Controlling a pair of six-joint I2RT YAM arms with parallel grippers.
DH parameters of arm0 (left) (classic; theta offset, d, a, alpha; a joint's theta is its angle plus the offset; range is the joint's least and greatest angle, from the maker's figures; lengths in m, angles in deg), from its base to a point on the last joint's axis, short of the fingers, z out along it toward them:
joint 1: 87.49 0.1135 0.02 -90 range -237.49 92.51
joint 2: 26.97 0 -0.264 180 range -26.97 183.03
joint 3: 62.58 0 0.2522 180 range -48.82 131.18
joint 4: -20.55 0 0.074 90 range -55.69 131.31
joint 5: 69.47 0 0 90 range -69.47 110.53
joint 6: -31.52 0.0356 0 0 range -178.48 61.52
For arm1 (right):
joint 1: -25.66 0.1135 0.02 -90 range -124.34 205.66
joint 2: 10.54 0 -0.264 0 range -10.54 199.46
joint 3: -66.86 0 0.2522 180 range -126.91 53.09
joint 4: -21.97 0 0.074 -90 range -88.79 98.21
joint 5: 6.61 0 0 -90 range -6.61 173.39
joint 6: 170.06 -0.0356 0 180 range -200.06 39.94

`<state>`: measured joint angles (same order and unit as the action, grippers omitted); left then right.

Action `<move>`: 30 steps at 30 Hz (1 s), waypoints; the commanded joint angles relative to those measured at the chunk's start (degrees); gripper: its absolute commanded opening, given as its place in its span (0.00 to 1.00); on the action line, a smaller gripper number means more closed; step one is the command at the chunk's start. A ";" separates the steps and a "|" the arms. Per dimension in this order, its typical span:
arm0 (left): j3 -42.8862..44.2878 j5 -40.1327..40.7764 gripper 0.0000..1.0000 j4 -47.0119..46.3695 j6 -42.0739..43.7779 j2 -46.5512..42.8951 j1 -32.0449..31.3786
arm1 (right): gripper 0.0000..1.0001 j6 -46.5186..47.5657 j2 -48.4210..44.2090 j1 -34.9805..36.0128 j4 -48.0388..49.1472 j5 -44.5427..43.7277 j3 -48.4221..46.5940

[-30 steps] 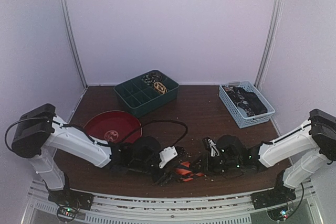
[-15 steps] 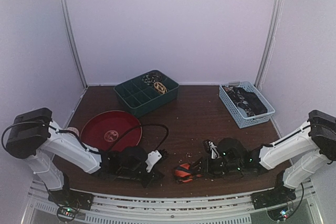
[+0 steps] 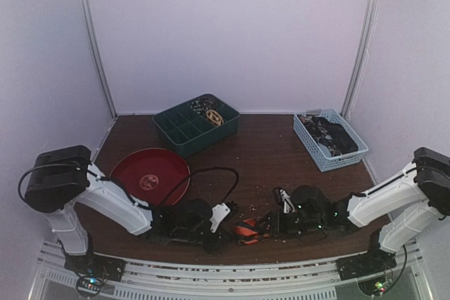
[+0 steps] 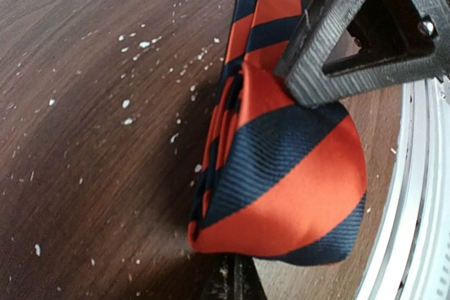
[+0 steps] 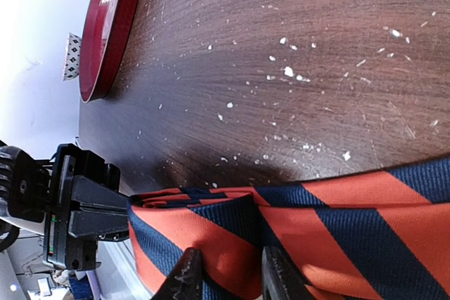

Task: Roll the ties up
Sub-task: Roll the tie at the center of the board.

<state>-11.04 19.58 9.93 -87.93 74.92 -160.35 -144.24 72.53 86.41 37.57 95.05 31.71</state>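
Observation:
One orange-red and navy striped tie (image 3: 246,230) lies folded into a thick bundle near the table's front edge. In the right wrist view a fold of the tie (image 5: 337,223) sits pinched between the two fingers of my right gripper (image 5: 228,272). My left gripper (image 3: 214,226) is just left of the bundle. In the left wrist view its jaws (image 4: 235,286) are shut together, tips at the rounded end of the tie (image 4: 295,166), with no cloth seen between them. The right gripper's black finger (image 4: 351,33) presses on the tie from the far side.
A red plate (image 3: 133,166) lies at the left. A green divided tray (image 3: 204,138) at the back holds small coils. A blue basket (image 3: 330,159) at the right holds dark cloth. A black cable (image 3: 211,171) loops behind the left arm. The metal front rail (image 4: 415,173) runs beside the tie.
The left gripper let go, shut and drew back left, then came right again up to the tie's end. The right gripper kept its hold and barely moved.

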 commanded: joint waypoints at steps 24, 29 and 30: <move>9.82 1.50 0.00 4.58 5.26 2.53 -0.26 | 0.28 13.72 -3.57 0.29 -11.32 -9.32 -1.22; 11.48 1.01 0.00 5.83 6.35 3.14 -0.28 | 0.27 15.33 -5.16 0.31 -9.86 -10.62 0.03; 11.78 0.96 0.00 5.88 6.42 3.19 -0.31 | 0.26 15.48 -5.19 0.25 -9.61 -10.79 0.17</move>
<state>-1.65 20.76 16.62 -83.36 77.08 -160.35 -131.06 68.36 86.44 29.29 86.59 30.48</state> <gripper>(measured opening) 0.004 0.268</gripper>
